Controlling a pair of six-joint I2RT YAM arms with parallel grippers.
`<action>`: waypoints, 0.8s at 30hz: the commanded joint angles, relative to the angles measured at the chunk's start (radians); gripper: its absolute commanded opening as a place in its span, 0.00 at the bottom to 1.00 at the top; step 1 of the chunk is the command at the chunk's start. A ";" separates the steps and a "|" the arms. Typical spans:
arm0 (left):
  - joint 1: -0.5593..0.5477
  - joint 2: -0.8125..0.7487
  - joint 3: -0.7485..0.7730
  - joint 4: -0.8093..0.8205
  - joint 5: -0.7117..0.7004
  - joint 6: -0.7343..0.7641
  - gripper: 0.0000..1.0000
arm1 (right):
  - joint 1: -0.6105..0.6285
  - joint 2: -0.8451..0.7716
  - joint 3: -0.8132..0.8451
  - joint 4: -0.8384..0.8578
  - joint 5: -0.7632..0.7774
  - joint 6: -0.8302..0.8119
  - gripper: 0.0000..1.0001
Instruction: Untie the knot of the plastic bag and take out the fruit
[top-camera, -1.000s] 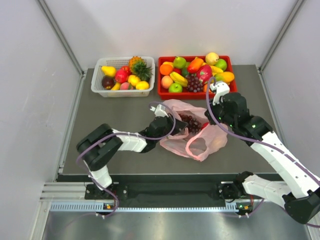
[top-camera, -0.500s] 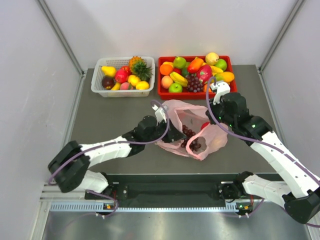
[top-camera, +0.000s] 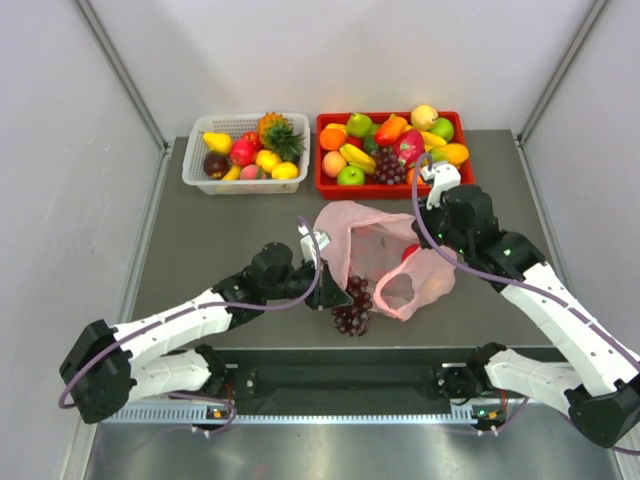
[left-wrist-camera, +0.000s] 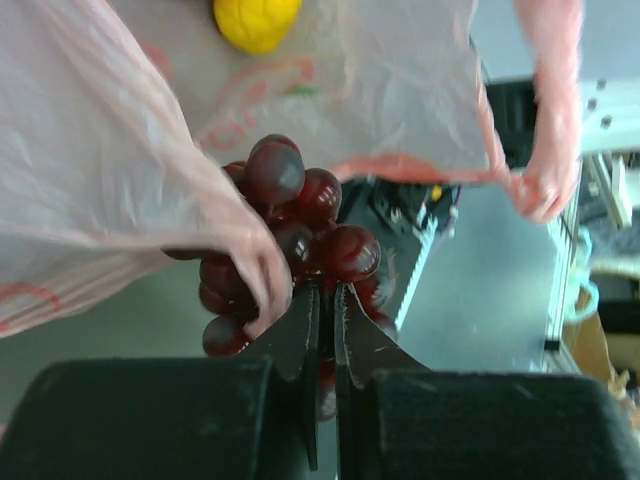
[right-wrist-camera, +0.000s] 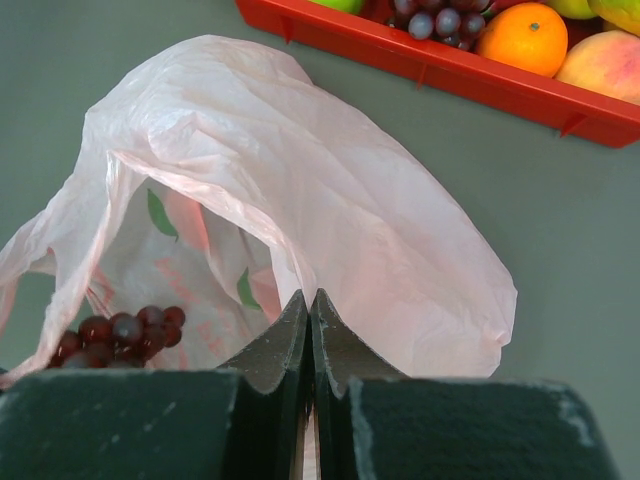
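The pink plastic bag (top-camera: 385, 255) lies open in the middle of the table; no knot shows. My left gripper (top-camera: 332, 295) is shut on a dark purple grape bunch (top-camera: 352, 308), held outside the bag's mouth near the table's front edge; in the left wrist view the grapes (left-wrist-camera: 300, 215) sit at my fingertips. My right gripper (top-camera: 432, 232) is shut on the bag's upper edge (right-wrist-camera: 300, 180) and holds it up. A red fruit (top-camera: 409, 252) and a yellow fruit (left-wrist-camera: 256, 20) show inside the bag.
A white basket (top-camera: 195, 150) with a pineapple and other fruit stands at the back left. A red tray (top-camera: 325, 185) full of fruit stands at the back right, also in the right wrist view (right-wrist-camera: 440, 65). The table's front edge lies just below the grapes.
My left gripper has drawn back toward the front edge, pulling the grape bunch out of the bag. The right gripper has kept hold of the bag's edge.
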 joint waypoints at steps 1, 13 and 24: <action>0.001 -0.014 0.051 -0.038 0.155 0.097 0.00 | -0.008 -0.013 0.005 0.033 0.015 -0.004 0.00; 0.000 -0.117 0.142 -0.136 0.533 0.155 0.04 | -0.011 -0.002 0.008 0.045 0.018 -0.007 0.00; 0.001 -0.290 0.421 -0.504 -0.100 0.291 0.00 | -0.011 -0.004 0.012 0.050 0.010 -0.006 0.00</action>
